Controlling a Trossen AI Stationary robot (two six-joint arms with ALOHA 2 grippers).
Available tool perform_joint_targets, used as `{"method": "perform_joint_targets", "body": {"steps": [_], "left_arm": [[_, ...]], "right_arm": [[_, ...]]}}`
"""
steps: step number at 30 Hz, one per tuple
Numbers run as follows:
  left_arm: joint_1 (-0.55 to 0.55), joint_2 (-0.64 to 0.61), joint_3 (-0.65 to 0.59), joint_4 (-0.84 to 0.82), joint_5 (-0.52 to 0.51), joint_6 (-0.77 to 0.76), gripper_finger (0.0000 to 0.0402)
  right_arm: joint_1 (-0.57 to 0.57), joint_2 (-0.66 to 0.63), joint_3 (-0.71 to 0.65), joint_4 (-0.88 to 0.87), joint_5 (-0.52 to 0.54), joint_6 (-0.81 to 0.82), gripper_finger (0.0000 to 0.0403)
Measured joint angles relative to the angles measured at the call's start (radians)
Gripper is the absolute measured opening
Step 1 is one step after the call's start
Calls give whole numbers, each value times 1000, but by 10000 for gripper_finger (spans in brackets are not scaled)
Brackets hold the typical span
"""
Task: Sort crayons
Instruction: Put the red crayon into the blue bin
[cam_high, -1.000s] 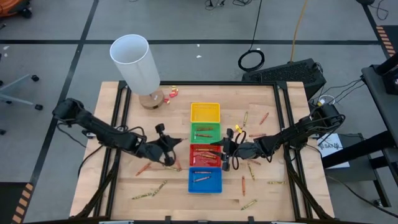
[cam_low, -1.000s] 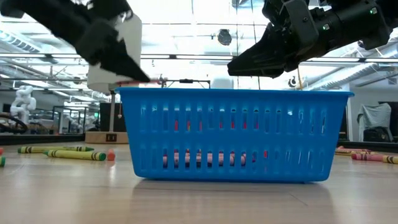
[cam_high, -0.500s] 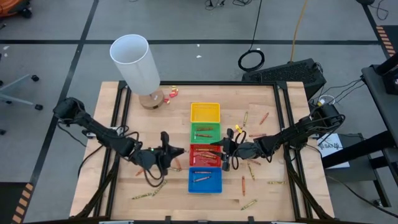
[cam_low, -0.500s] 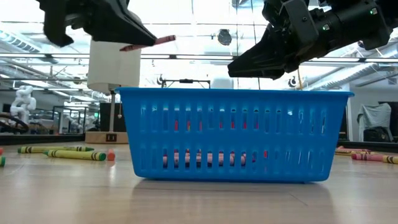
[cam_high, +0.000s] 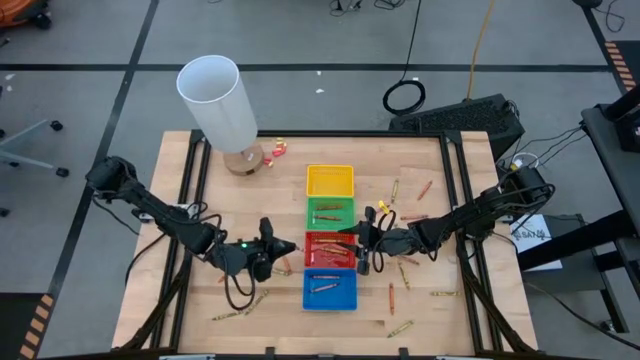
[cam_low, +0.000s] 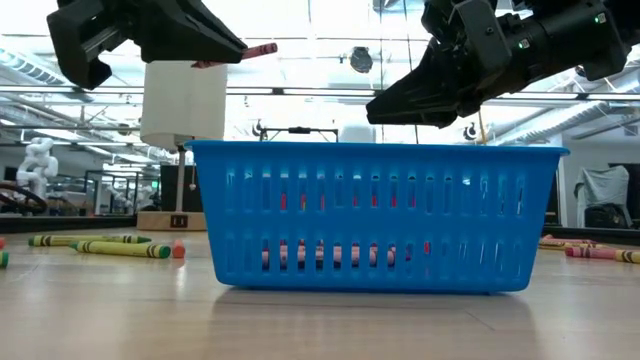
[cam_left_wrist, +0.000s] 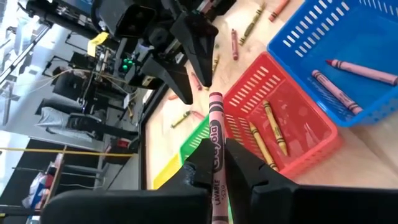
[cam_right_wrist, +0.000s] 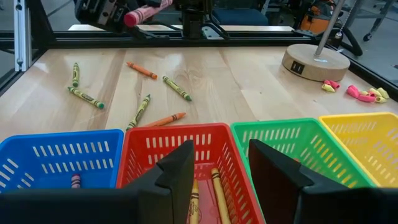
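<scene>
Beside the red slotted plastic basket (cam_high: 330, 249), on its outer left side, the left gripper (cam_high: 283, 247) hangs above the wooden table (cam_high: 420, 160), jaws clamped on a dusky pink wax crayon (cam_left_wrist: 215, 134). Across that basket the right gripper (cam_high: 364, 245) waits, jaws apart. Other crayons (cam_right_wrist: 138, 111) lie scattered around the basket.

Pinkish-red crayon (cam_left_wrist: 215, 140) pinched in the jaws — red tray (cam_left_wrist: 283, 127) and blue tray (cam_left_wrist: 348, 59) beyond
</scene>
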Motion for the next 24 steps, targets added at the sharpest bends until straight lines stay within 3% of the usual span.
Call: {"method": "perform_joint_targets", "body": {"steps": [19,24], "left_arm": [[-2,0,0,23,24,0,22],[-3,0,-1,44,75,-7,22]], "right_arm": [[0,0,0,0,0,0,137],[0,0,0,0,0,-1,137]]}}
